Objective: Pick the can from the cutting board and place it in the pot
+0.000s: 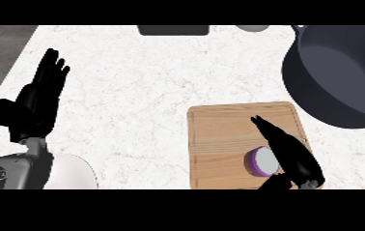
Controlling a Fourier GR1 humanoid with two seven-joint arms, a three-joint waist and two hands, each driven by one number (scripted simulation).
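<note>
Low at the view's right, the black right hand [294,155] lies over the light wooden cutting board [222,138], its fingers straight and pressed together, pointing up-left. Just beside them on their left, touching, sits the purple can with a pale grey top [259,161], on the board's lower right part. Up right stands the dark grey round pot [324,75]. At the left edge, the left hand [43,92] rests with fingers straight, pointing up.

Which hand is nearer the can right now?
Right. The right hand is over the cutting board, right beside the can, fingers straight. The left hand rests open at the view's left edge, far across the counter.
</note>
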